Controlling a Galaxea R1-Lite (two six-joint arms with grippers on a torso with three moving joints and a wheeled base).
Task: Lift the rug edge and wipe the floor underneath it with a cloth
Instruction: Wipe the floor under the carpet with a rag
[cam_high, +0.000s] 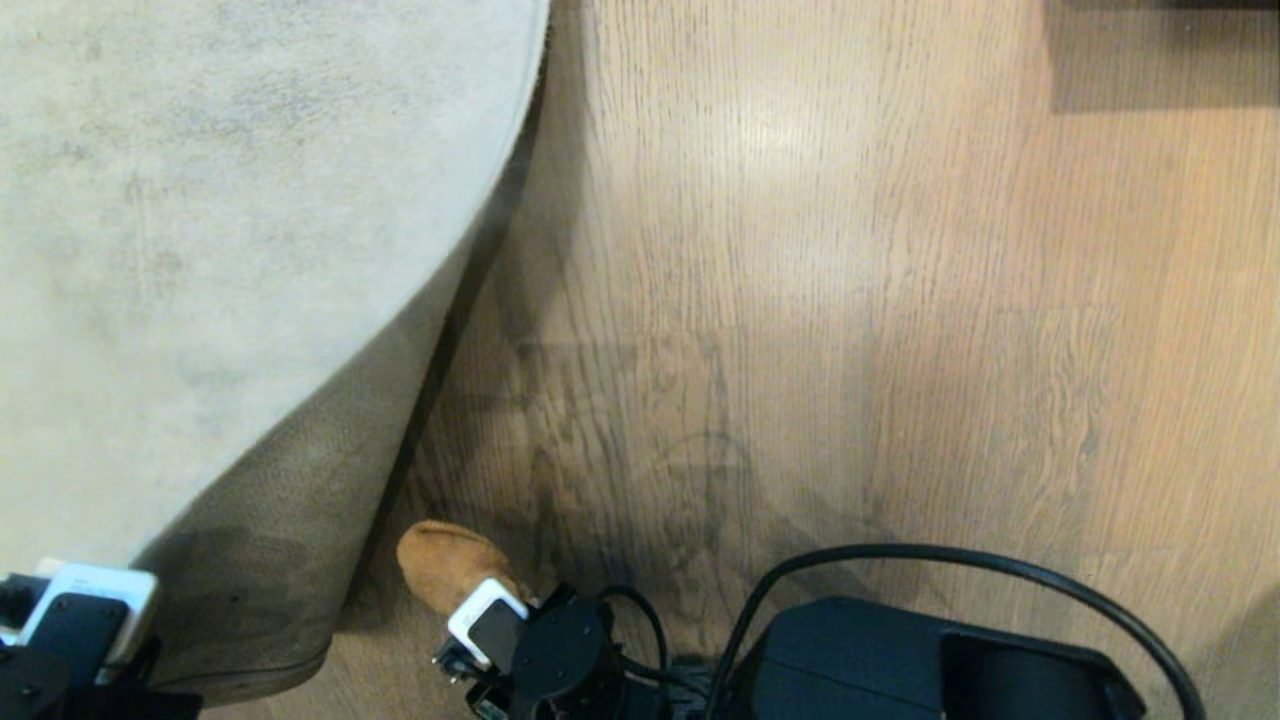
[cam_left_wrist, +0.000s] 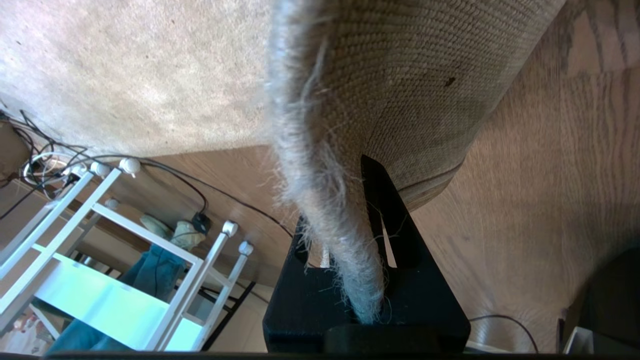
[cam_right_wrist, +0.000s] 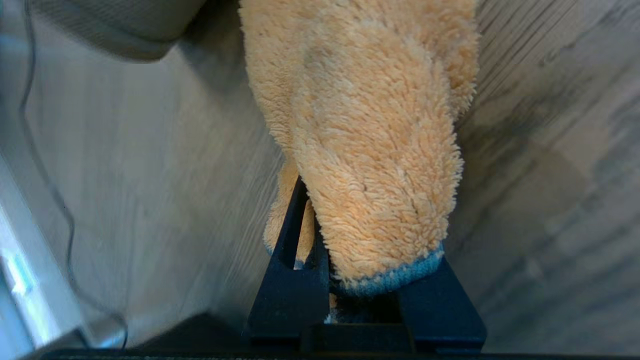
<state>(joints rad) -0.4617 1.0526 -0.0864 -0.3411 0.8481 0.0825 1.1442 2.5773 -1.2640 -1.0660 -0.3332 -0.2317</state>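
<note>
The pale grey rug (cam_high: 200, 200) fills the left of the head view. Its rug edge (cam_high: 455, 300) is raised and curled back, so the brownish woven backing (cam_high: 290, 500) shows. My left gripper (cam_left_wrist: 345, 210) is shut on the rug edge (cam_left_wrist: 320, 165) and holds it off the floor; that arm (cam_high: 75, 625) sits at the bottom left. The fluffy tan cloth (cam_high: 445, 565) with a blue hem lies low over the brown wood-grain floor (cam_high: 800, 300), right beside the lifted backing. My right gripper (cam_right_wrist: 350, 235) is shut on the cloth (cam_right_wrist: 370, 150), which hides one finger.
A black cable (cam_high: 1000, 565) loops over the robot's dark base (cam_high: 900, 660) at the bottom right. A dark shape (cam_high: 1160, 50) sits at the top right. Behind the rug the left wrist view shows a white rack (cam_left_wrist: 115, 250) and loose wires (cam_left_wrist: 50, 160).
</note>
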